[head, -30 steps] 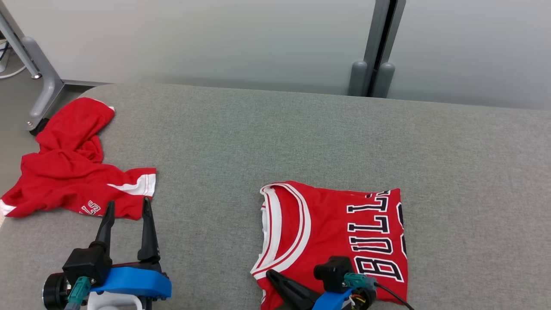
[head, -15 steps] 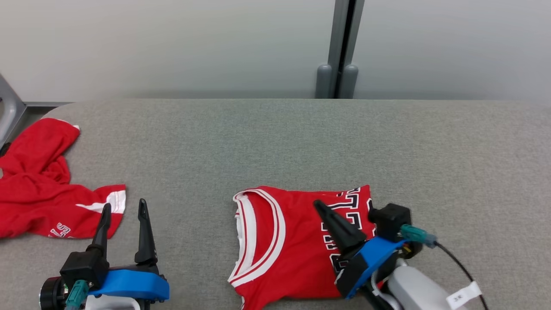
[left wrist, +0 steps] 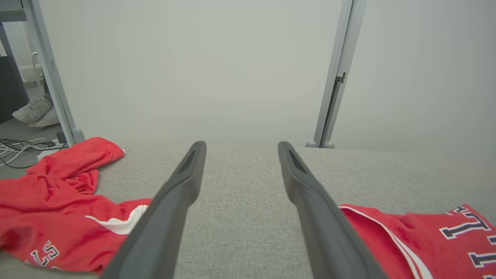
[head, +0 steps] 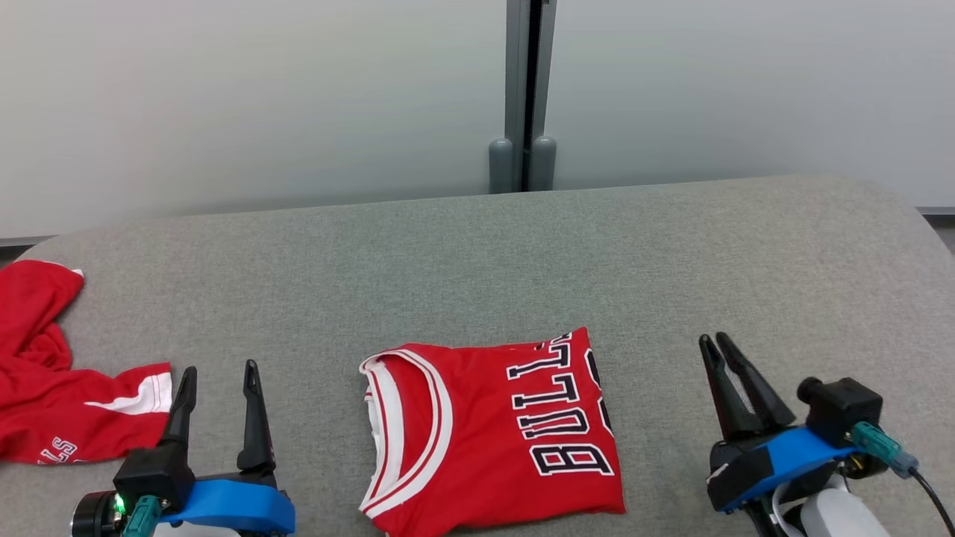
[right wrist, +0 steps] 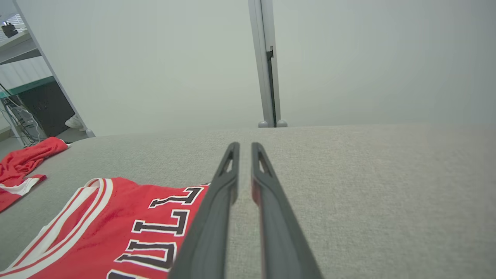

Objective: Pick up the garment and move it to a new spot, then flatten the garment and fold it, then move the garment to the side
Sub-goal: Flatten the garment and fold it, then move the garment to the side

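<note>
half a second earlier the right gripper [head: 712, 340] had been over the lettered half of the folded red jersey [head: 485, 432]; now it had come off to the right and stood apart from the cloth, above bare surface. its fingers were barely parted, a thin slit between them, and grasped nothing. the head view had swung as well, so the shift of the whole scene across the picture was the camera's. the left gripper [head: 221, 368] was as before, spread wide and empty.

the jersey lay flat at the near middle of the surface, between the two grippers, with its white-trimmed collar to the left and its black-and-white lettering running sideways on the right half. its right edge was well apart from the right gripper. a crumpled red garment [head: 52, 403] with a white stripe lay at the far left edge, just left of the left gripper.

the surface was a grey fabric-covered table [head: 477, 261] with rounded corners. behind it stood pale partition panels [head: 224, 97] joined at a grey post [head: 526, 82].
</note>
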